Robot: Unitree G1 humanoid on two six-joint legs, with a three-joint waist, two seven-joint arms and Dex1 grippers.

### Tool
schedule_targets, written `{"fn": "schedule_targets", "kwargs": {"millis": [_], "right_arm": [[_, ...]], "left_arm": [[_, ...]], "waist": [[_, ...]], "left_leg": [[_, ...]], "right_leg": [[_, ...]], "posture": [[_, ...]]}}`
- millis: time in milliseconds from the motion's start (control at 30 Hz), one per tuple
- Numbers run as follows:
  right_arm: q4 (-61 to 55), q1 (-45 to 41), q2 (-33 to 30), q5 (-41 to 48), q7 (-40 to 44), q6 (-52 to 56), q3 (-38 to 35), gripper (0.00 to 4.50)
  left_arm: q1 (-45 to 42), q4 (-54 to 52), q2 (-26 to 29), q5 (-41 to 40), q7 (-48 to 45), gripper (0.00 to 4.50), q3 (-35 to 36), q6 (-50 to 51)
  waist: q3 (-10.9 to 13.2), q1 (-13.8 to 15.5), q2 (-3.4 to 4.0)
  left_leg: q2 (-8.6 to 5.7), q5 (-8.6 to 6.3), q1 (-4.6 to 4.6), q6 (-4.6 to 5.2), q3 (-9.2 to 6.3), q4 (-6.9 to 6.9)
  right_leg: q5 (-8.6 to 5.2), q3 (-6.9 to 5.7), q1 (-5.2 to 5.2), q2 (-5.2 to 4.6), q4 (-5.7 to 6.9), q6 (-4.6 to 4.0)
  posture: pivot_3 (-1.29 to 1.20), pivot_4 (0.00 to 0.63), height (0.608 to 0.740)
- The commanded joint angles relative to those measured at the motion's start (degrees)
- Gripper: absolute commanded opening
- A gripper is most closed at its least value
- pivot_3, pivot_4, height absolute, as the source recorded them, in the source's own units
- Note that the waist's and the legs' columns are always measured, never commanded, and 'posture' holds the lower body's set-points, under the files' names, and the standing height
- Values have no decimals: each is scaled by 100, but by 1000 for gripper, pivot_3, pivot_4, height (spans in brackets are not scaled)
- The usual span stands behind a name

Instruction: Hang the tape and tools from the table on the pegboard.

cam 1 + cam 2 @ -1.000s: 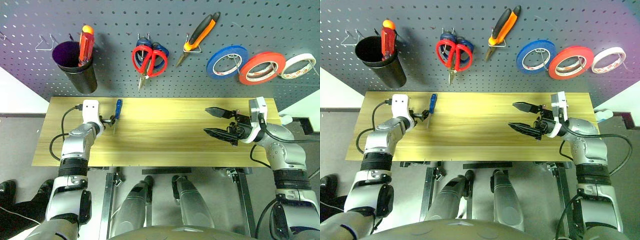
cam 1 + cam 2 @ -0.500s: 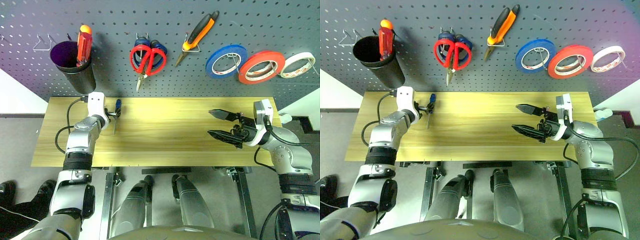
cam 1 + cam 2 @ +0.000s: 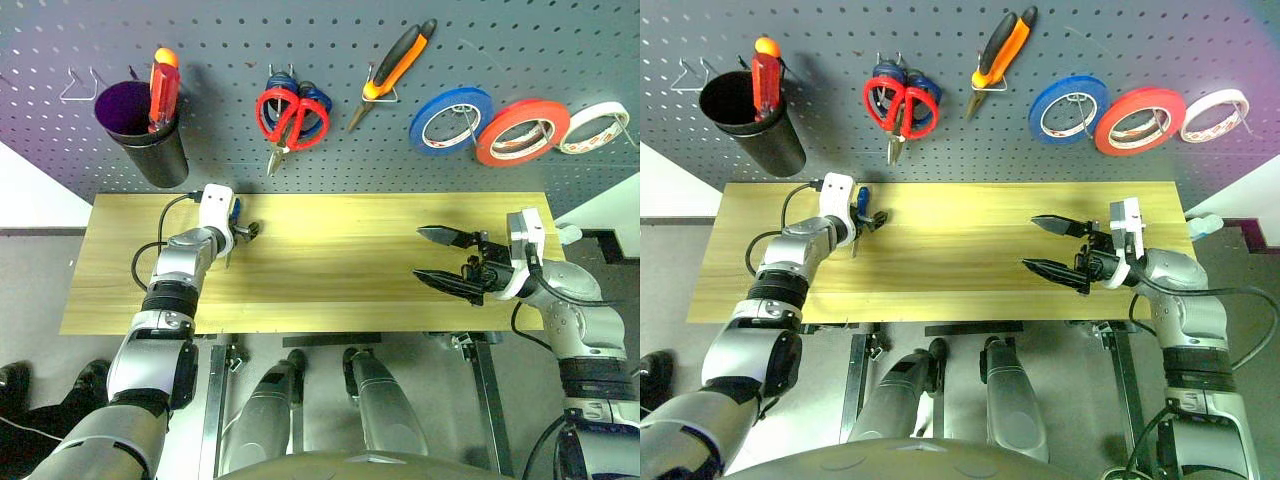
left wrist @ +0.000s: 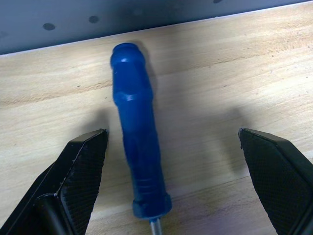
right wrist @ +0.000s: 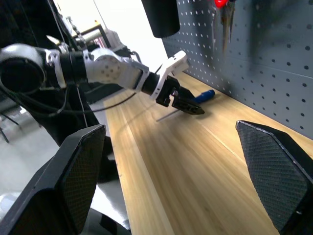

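Observation:
A small blue-handled screwdriver lies on the wooden table near its back left, handle toward the pegboard. My left gripper is open, its two fingers either side of the handle and apart from it. My right gripper hangs open and empty over the right of the table, pointing left. On the pegboard hang the red-handled scissors, the orange-and-black pliers and the red tape.
A black cup on the pegboard holds a red-and-yellow screwdriver. Blue-handled scissors hang behind the red ones. A blue roll and a cream-white roll flank the red tape. Bare wire hooks sit at the upper left.
My left gripper has moved right and toward the pegboard, so its open fingers now straddle the blue screwdriver's handle. The right gripper has stayed in place, open.

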Motion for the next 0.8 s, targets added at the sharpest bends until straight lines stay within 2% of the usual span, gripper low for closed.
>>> {"fn": "schedule_targets", "kwargs": {"millis": [33,200,233,300,633,800], "right_arm": [[-206,66,15,-6,19,-166,1,4500],[-108,-12,1,-3,16,-191,-13,4500],[-123,-12,-1,21,20,-165,-18,4500],[-141,-20,-3,40,31,-141,-12,4500],[97,-197,37,-19,14,-219,-11,4500],[298,-326,100,-77,15,-325,9,4500]], "left_arm": [[-72,93,52,77,-42,4455,-54,-153],[-104,191,53,-19,10,4455,89,-89],[-109,211,58,-7,-24,4285,67,-43],[-131,269,60,-6,-32,3893,56,10],[-59,131,16,-108,32,522,163,252],[189,-315,-32,-214,-18,517,174,600]], "waist": [[0,-1,0],[0,2,0],[0,3,0],[0,2,0],[0,10,0],[-1,7,1]], "left_leg": [[0,0,0,-1,0,0],[0,1,0,-1,1,4],[0,1,0,-1,1,4],[0,1,0,-1,1,4],[0,1,0,-1,1,4],[0,1,1,-2,1,4]], "right_leg": [[0,0,0,0,1,0],[1,0,1,0,1,2],[1,0,1,0,1,2],[1,0,1,0,1,2],[1,0,2,0,0,2],[2,-1,2,0,1,2]], "posture": [[-278,409,740],[-275,408,740],[-275,406,740],[-276,408,740],[-267,402,740],[-260,387,740]]}}
